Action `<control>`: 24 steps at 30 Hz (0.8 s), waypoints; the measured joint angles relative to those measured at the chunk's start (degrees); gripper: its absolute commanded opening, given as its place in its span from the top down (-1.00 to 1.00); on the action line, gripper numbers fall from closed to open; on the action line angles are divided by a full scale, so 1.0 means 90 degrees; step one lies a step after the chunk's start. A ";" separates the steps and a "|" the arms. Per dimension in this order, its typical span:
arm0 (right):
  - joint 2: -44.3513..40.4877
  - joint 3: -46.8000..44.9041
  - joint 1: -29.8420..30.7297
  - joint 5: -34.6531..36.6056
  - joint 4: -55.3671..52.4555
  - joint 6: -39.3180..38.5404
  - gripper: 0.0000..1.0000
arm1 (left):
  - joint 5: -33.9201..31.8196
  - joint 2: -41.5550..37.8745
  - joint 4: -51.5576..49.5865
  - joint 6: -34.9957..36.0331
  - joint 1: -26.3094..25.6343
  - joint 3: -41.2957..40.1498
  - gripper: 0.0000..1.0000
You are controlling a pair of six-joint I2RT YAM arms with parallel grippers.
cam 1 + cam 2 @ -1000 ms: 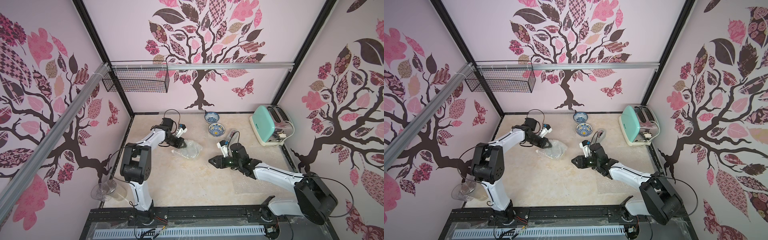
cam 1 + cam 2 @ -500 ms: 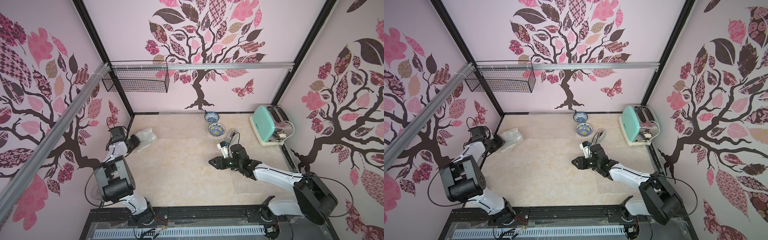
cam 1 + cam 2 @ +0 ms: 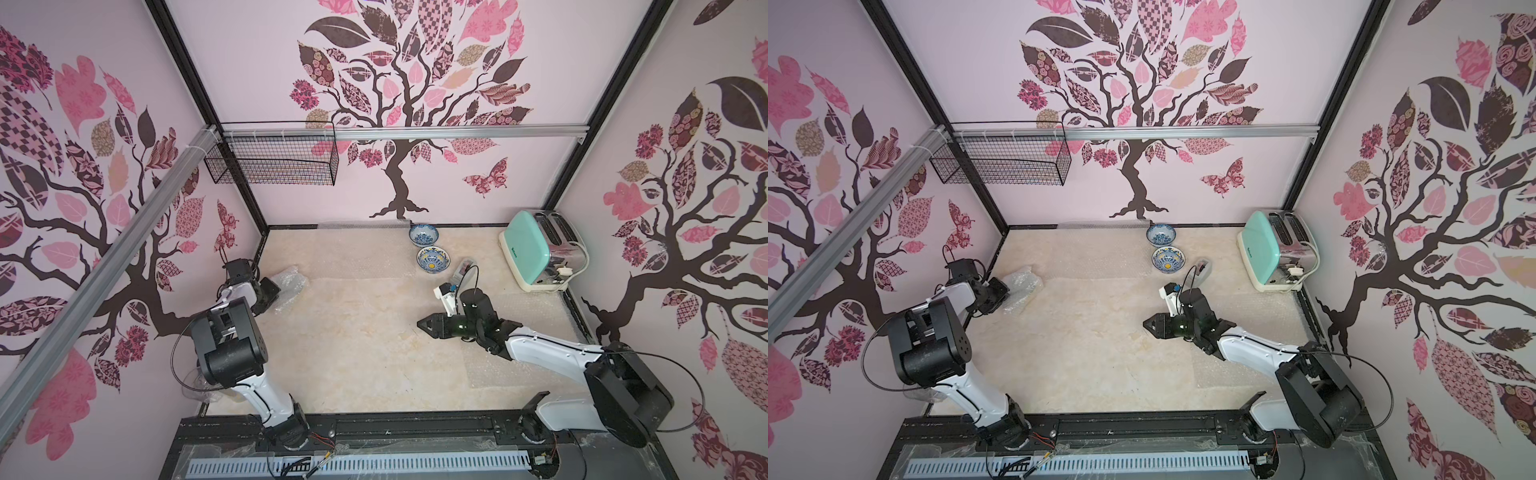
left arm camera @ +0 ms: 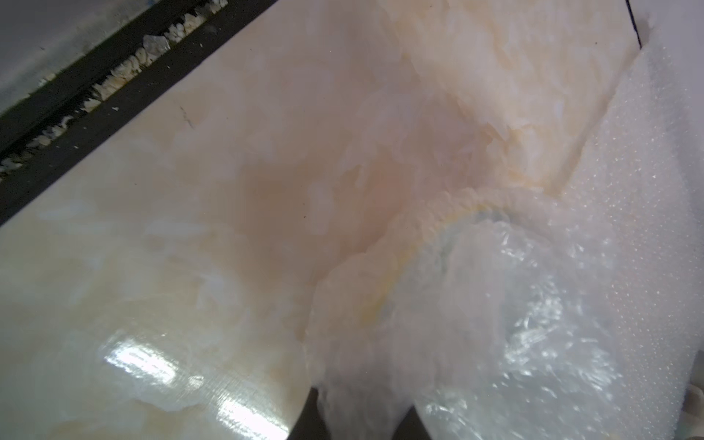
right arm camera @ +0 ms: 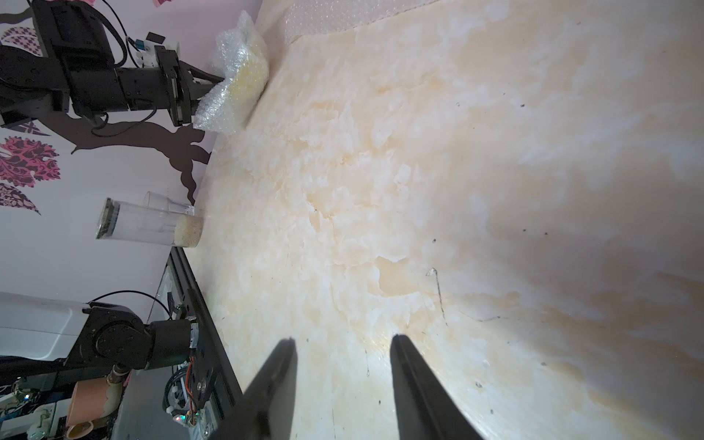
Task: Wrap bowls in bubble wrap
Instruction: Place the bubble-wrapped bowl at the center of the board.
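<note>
Wrapped bowl (image 3: 289,284) lies by the left wall (image 3: 199,232), its bubble wrap (image 5: 217,110) pinched in the left gripper (image 3: 275,291). Right gripper (image 5: 343,343) hovers over the table (image 3: 353,340), jaws spread, empty.

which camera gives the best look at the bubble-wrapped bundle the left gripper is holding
The right wrist view: the whole bundle shows side-on, with the left gripper pinching its end. In both top views the bundle is small, near a side wall. The left wrist view crops and blurs it.
</note>
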 measured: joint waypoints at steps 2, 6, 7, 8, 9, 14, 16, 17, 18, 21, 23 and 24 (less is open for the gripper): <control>0.0000 -0.0002 0.0000 0.0000 -0.0002 0.0000 0.10 | 0.0085 0.0068 0.0046 -0.0029 0.0017 0.0056 1.00; 0.0000 -0.0002 0.0000 0.0002 -0.0002 0.0000 0.09 | 0.0189 0.0112 0.0121 -0.0112 0.0024 0.0056 0.50; 0.0000 -0.0007 0.0000 0.0002 0.0000 0.0000 0.09 | 0.0197 0.0112 0.0117 -0.0138 0.0024 0.0058 0.44; 0.0000 -0.0010 0.0000 0.0005 -0.0002 0.0000 0.09 | 0.0194 0.0112 0.0083 -0.0160 0.0024 0.0070 0.40; 0.0000 -0.0017 0.0000 0.0005 -0.0002 0.0000 0.09 | 0.0180 0.0112 0.0007 -0.0160 0.0024 0.0095 0.37; 0.0000 -0.0027 0.0000 0.0007 -0.0002 0.0000 0.09 | 0.0015 0.0068 -0.0350 -0.0153 0.0049 0.0291 0.23; 0.0000 -0.0029 0.0000 0.0007 -0.0002 0.0000 0.08 | -0.0126 -0.0027 -0.0517 -0.0160 0.0070 0.0291 0.17; 0.0000 -0.0029 0.0000 0.0007 -0.0002 0.0000 0.08 | -0.0209 -0.0097 -0.0622 -0.0165 0.0087 0.0296 0.15; 0.0000 -0.0032 0.0000 0.0007 -0.0002 0.0000 0.08 | -0.0306 -0.0185 -0.0726 -0.0170 0.0117 0.0299 0.12; 0.0000 -0.0034 0.0000 0.0029 -0.0002 0.0000 0.08 | -0.0639 -0.0600 -0.1005 -0.0202 0.0260 0.0308 0.01; 0.0000 -0.0034 0.0000 0.0051 -0.0002 -0.0002 0.08 | -0.0903 -0.0984 -0.1115 -0.0199 0.0352 0.0311 0.00; 0.0000 -0.0034 0.0000 0.0058 -0.0002 -0.0002 0.08 | -0.1030 -0.1224 -0.1163 -0.0202 0.0403 0.0321 -0.01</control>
